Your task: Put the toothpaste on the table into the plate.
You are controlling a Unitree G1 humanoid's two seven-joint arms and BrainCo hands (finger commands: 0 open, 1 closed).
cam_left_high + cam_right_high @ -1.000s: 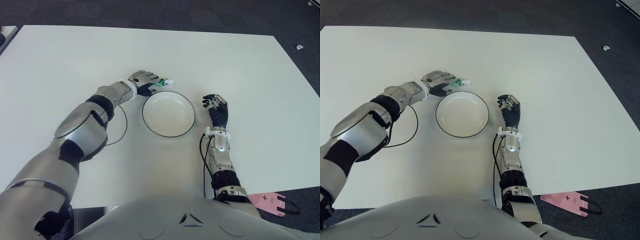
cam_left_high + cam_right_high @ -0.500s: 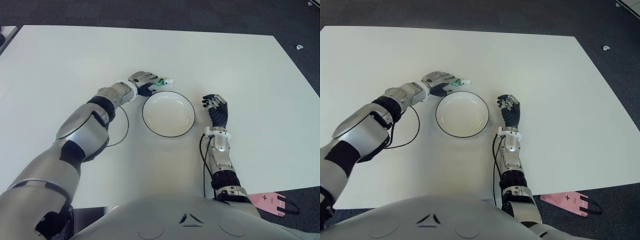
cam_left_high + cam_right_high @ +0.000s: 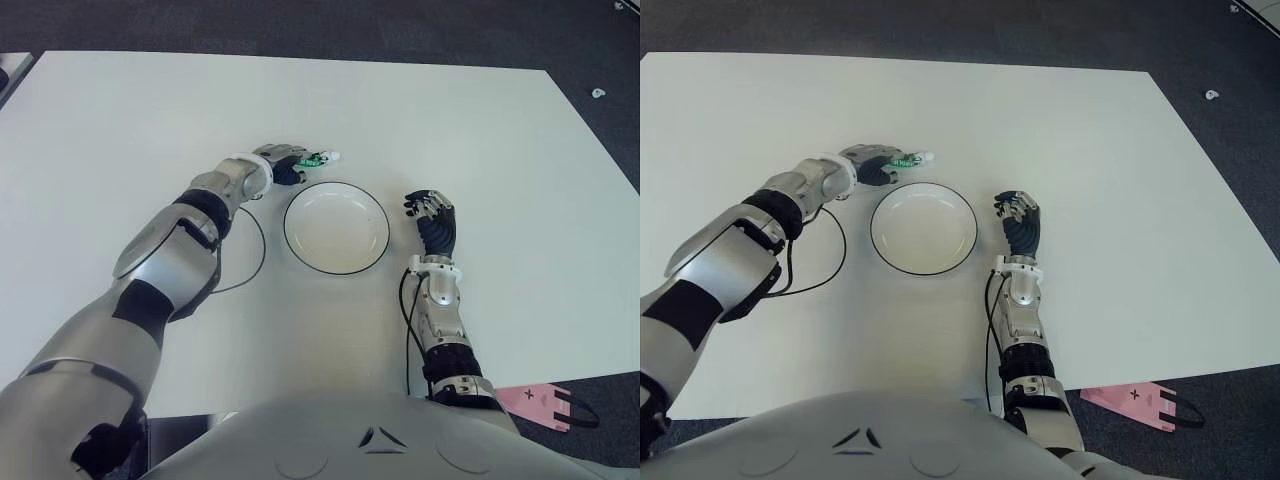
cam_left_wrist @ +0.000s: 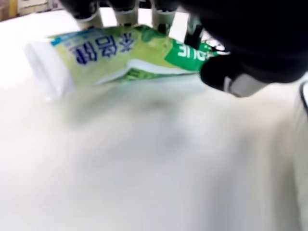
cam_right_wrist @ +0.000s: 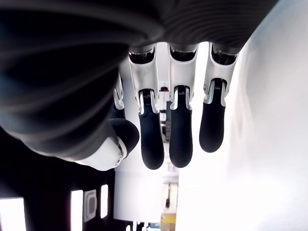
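A green and white toothpaste tube (image 3: 319, 158) with blue lettering (image 4: 110, 53) is held in my left hand (image 3: 291, 166) just behind the far left rim of the plate. Its white cap points to the right. In the left wrist view the fingers (image 4: 126, 13) curl over the tube and the thumb (image 4: 240, 72) presses its other side. A faint shadow lies on the table under the tube. The white plate (image 3: 336, 228) with a dark rim holds nothing. My right hand (image 3: 432, 212) shows to the right of the plate, fingers relaxed and holding nothing.
A black cable (image 3: 256, 255) loops on the white table (image 3: 480, 140) by my left forearm. Another cable (image 3: 405, 325) runs along my right forearm. A pink item (image 3: 540, 405) shows past the table's front right corner. Dark floor surrounds the table.
My left hand has turned at the wrist with the tube, which has shifted slightly back and to the left from the plate's rim. The right hand has not moved.
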